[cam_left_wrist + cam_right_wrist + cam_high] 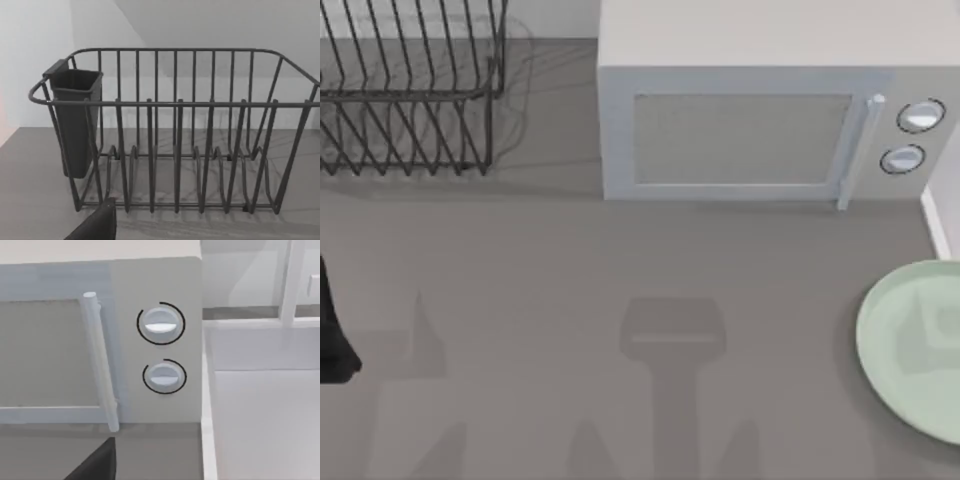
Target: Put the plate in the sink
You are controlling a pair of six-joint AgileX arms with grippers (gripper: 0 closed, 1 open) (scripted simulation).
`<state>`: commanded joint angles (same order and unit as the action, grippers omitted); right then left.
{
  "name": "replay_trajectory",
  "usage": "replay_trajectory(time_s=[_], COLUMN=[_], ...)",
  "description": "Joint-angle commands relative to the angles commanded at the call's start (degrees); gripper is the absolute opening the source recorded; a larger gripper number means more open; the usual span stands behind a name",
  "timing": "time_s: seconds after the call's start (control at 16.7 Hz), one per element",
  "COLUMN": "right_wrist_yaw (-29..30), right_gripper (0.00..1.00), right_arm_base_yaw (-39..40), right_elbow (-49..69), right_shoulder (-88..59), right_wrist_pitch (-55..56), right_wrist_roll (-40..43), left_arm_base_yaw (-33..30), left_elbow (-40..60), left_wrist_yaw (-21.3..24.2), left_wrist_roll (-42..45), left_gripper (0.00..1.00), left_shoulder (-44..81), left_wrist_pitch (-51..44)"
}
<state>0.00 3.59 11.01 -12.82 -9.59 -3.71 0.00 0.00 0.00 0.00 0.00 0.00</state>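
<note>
Top view puts the bench (620,290) bare, the microwave (760,130) at upper middle, the plate (915,345) flat at right edge below the sink (937,225) rim, so my right hand, its opening impossible to tell, should pinch the plate's near rim.

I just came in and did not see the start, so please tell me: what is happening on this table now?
Nothing is being handled yet. The large round pale mint-green plate lies flat on the grey table at its right edge, untouched. The white-rimmed sink is right of the grey-white microwave. A dark wire dish rack stands at the back left. The left arm is at the left edge.
</note>
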Motion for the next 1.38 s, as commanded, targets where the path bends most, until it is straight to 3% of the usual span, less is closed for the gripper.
replay_trajectory(time_s=[0.84, 1.08, 1.38], right_wrist_yaw=[0.01, 0.01, 0.01], right_gripper=[1.00, 1.00, 1.00], right_arm_base_yaw=[16.33, 18.86, 19.33], right_elbow=[50.07, 57.85, 59.28], right_shoulder=[-73.45, -84.44, -86.31], right_wrist_pitch=[-43.57, -50.33, -51.57], right_wrist_roll=[-16.84, -19.45, -19.93], left_arm_base_yaw=[0.00, 0.00, 0.00], left_elbow=[0.00, 0.00, 0.00], left_wrist_yaw=[0.00, 0.00, 0.00], left_wrist_roll=[0.00, 0.00, 0.00], left_gripper=[1.00, 1.00, 1.00], left_shoulder=[0.00, 0.00, 0.00], left_wrist_pitch=[0.00, 0.00, 0.00])
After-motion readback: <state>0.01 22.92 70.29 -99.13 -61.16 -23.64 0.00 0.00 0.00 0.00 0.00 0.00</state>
